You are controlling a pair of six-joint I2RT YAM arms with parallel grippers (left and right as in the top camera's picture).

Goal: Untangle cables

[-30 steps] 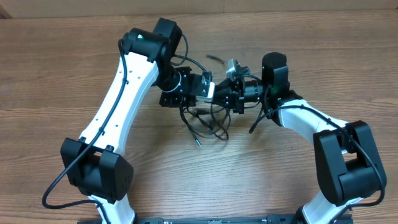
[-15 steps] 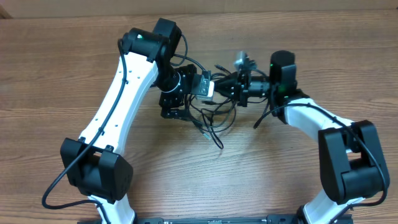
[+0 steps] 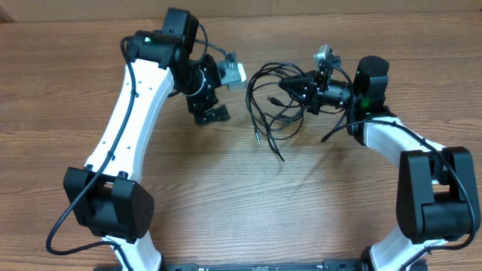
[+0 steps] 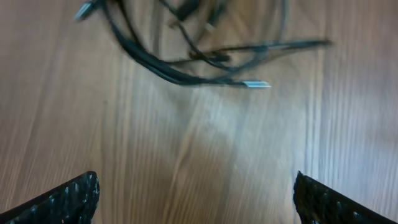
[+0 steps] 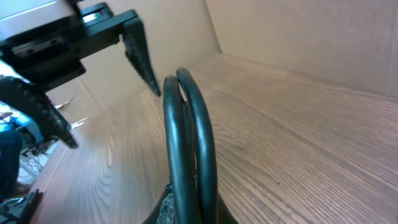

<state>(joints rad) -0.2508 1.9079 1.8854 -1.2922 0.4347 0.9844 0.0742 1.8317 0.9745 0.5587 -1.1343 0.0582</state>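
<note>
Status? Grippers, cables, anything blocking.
Left gripper open, empty, apart from the bundle. Right gripper shut on thin black plug-ended cables, loops hanging over the brown wooden table. No obstruction seen.

Your table point(image 3: 226, 196) is brown wood-grain board, with the grain running left to right as seen from overhead. Above its far middle hang the trailing black strands of the cables point(image 3: 273, 113), loose ends pointing toward the near edge. One silver plug point(image 4: 255, 84) hangs above the wood. The upper loops do not touch the board.
</note>
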